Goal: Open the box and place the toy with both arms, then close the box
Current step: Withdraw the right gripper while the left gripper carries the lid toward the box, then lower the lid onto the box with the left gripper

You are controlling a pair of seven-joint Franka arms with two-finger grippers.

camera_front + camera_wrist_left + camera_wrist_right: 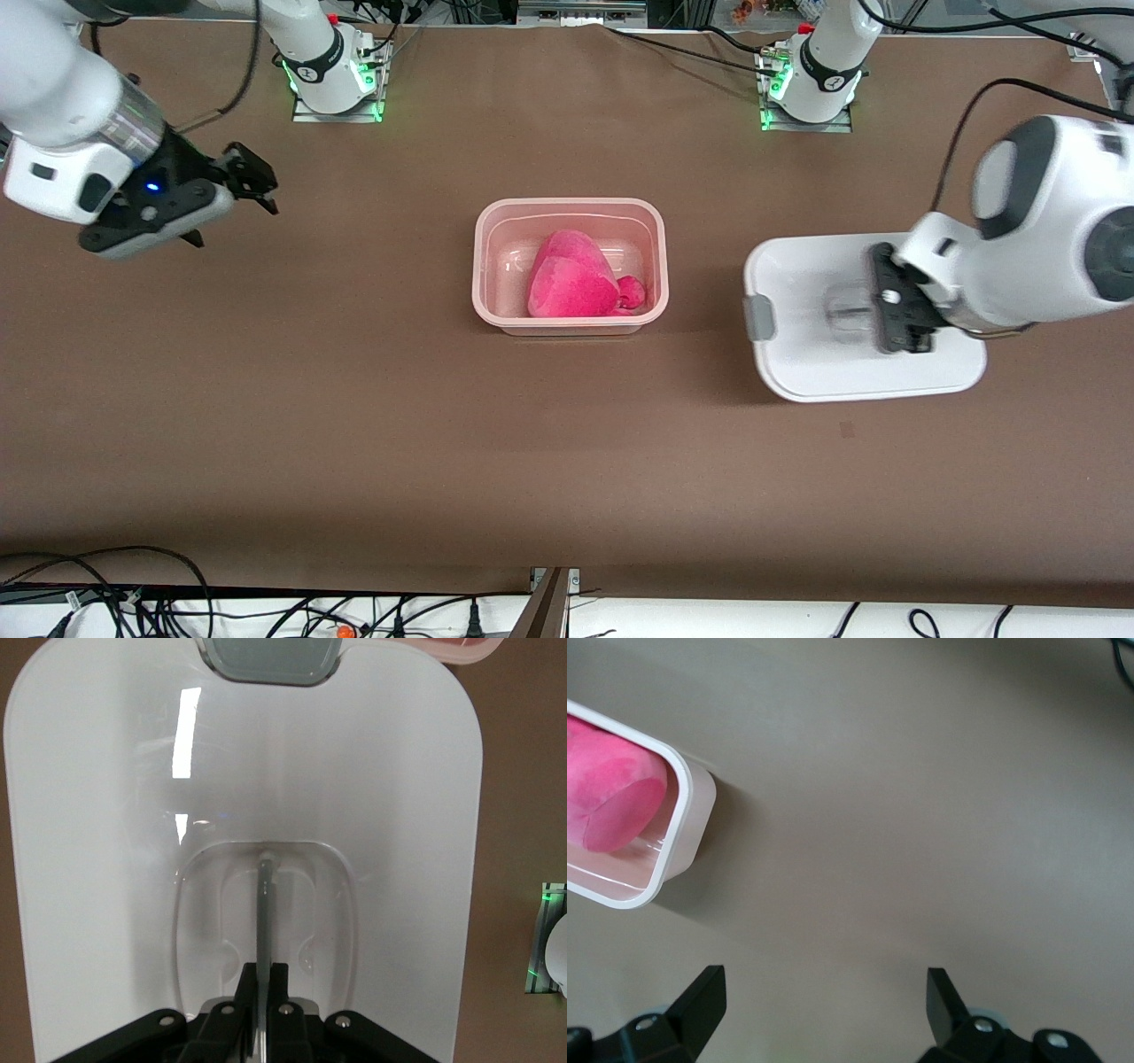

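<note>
The pale pink tub of the box (483,266) stands open at the table's middle, with the hot-pink plush toy (571,276) lying inside it. The white lid (797,354) is off the tub, toward the left arm's end of the table, its grey clip (759,317) facing the tub. My left gripper (873,303) is shut on the lid's clear handle (846,310). In the left wrist view the fingers (251,979) pinch the thin handle (264,904) of the lid (115,859). My right gripper (252,182) is open and empty over bare table toward the right arm's end. The right wrist view shows it (824,992) apart from the tub (687,828) and toy (611,802).
Both arm bases (335,75) (811,84) stand along the table's edge farthest from the front camera. Cables (133,594) lie past the table's nearest edge. Brown tabletop (354,399) surrounds the tub.
</note>
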